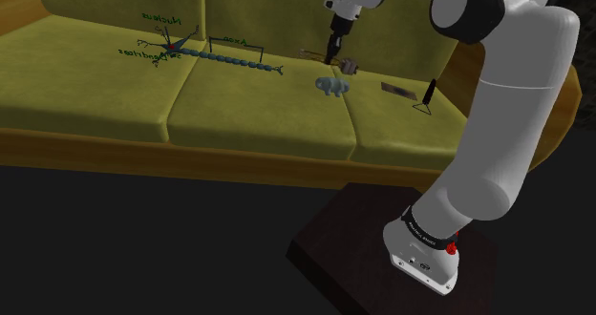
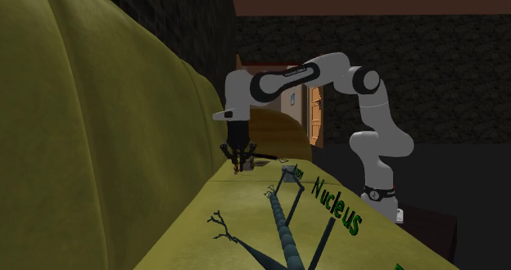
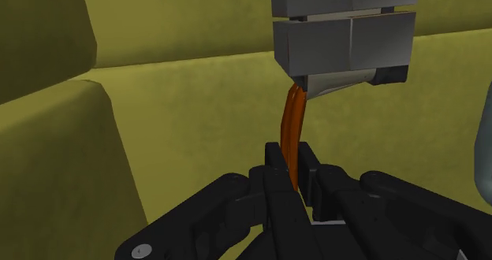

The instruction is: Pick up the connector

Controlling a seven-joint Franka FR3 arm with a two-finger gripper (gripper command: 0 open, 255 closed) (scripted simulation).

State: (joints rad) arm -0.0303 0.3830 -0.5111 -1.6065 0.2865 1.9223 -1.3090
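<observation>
Hand (image 3: 292, 170) clamps the connector (image 3: 343, 42) by its orange strip (image 3: 290, 128), grey block just ahead.

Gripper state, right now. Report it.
Gripper: closed, clasping the orange strip that hangs from the grey connector.

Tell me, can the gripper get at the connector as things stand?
Yes, it looks so: the gripper is shut on the orange strip of the connector, clasping it between both fingers. Nothing on the sofa stands between them.
</observation>
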